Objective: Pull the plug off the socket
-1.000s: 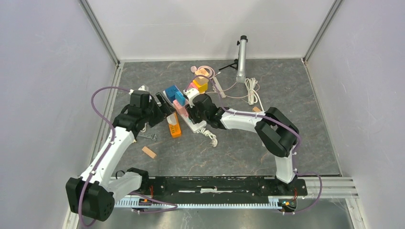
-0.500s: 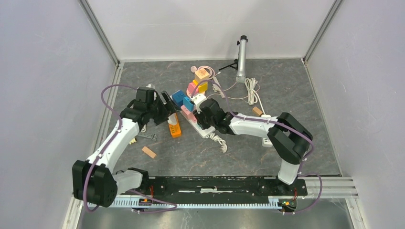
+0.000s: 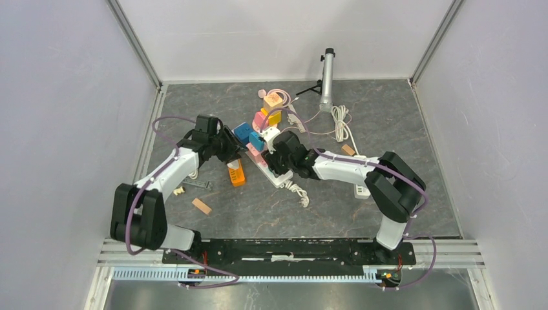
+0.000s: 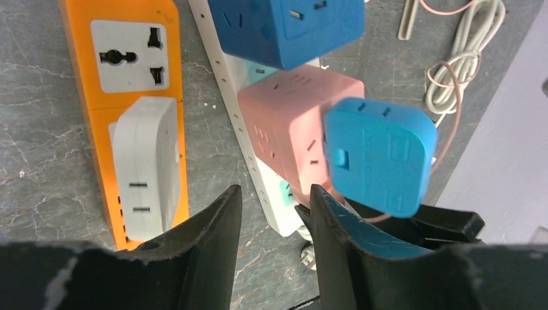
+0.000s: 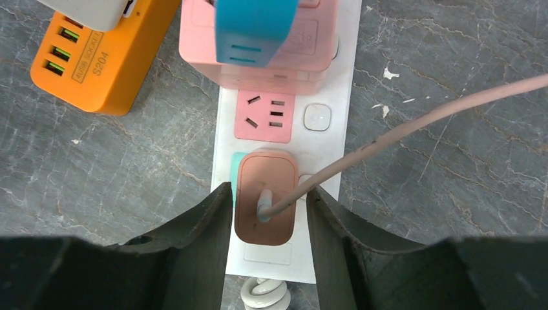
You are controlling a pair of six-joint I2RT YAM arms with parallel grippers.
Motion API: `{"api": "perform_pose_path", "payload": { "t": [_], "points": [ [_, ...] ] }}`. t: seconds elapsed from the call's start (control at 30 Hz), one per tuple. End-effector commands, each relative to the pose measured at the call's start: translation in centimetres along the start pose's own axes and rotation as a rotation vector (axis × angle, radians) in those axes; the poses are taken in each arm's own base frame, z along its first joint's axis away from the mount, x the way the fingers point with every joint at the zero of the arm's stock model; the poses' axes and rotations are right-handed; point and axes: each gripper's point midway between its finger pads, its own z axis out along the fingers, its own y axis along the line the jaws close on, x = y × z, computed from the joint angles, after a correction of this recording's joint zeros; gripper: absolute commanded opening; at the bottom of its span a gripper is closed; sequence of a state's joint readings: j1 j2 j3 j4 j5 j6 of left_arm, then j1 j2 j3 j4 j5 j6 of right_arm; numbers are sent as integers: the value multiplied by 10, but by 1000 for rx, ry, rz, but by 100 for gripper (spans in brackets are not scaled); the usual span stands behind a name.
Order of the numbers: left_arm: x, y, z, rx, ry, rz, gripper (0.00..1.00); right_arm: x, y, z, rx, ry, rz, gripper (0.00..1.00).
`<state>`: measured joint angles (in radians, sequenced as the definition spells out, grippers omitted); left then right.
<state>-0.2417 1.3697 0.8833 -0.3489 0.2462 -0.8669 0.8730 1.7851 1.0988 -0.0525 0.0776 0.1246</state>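
Since a second ago the left arm has folded up and reached in toward the adapters, while the right gripper has stayed at the strip's near end, both shifting a little rightward. The salmon plug, seated in the end socket of the white power strip at mid-table, lies lengthwise along the strip, its pink cable trailing rightward. The right gripper straddles it, jaws parted, one finger along each long side with a sliver of gap. Closing would pinch its short width, and the pull looks to be straight off the strip's face. The left gripper, jaws apart and empty, hovers farther up beside the pink cube adapter.
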Motion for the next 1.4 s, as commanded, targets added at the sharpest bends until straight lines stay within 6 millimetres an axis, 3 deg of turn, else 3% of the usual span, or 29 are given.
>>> {"api": "perform_pose_path", "payload": {
  "t": [0.0,0.3,0.47,0.9,1.17,1.37],
  "points": [
    [-15,-24,10,57,-13,-31,49,-26,11,-4,-96,-71,7,47],
    [-18,-37,24,100,6,-67,49,-22,15,-1,-123,-56,1,26],
    [-4,-16,35,36,37,-76,42,-22,14,2,-113,-36,22,0],
    [28,35,47,-98,78,-13,30,-40,35,-4,-209,-37,84,0],
    [36,60,42,-175,64,2,29,-45,25,-10,-159,-75,74,0],
    [33,66,40,-209,51,17,30,-74,23,-30,-149,-171,70,0]
  ]
}}
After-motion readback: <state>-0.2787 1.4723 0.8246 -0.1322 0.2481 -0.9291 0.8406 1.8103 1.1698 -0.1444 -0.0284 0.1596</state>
